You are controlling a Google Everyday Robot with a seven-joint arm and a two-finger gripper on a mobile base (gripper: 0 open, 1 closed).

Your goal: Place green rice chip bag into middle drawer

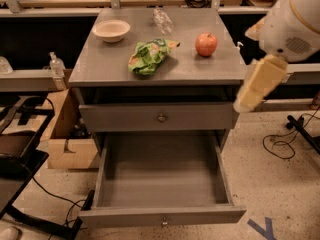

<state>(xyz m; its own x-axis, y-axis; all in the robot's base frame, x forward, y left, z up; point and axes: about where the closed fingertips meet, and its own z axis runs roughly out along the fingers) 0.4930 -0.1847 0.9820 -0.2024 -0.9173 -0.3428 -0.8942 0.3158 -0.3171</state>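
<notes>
Access explains the layout: the middle drawer (160, 176) stands pulled fully out below the shut upper drawer (125, 118), its grey floor bare and facing up, so a bag could be lowered straight in from above. Nothing lies in it yet. The green rice chip bag (148, 56) lies on the bench (210, 71), near the middle of the top and towards the front edge, between a pale bowl (111, 30) at the back left and a red apple (206, 44) to the right, touching neither. A clear bottle (162, 20) lies behind it, apart. The arm (260, 81) hangs at the cabinet's right side, a white housing with a cream gripper slanting down past the bench edge, well apart from the bag. The gripper is wide open. By my judgement the pick has not begun. The bag is crumpled bright-green foil with orange-yellow and white print, lying flat and slanted, one corner towards the apple; it looks light, slippery, and likely to crush under a pinch
</notes>
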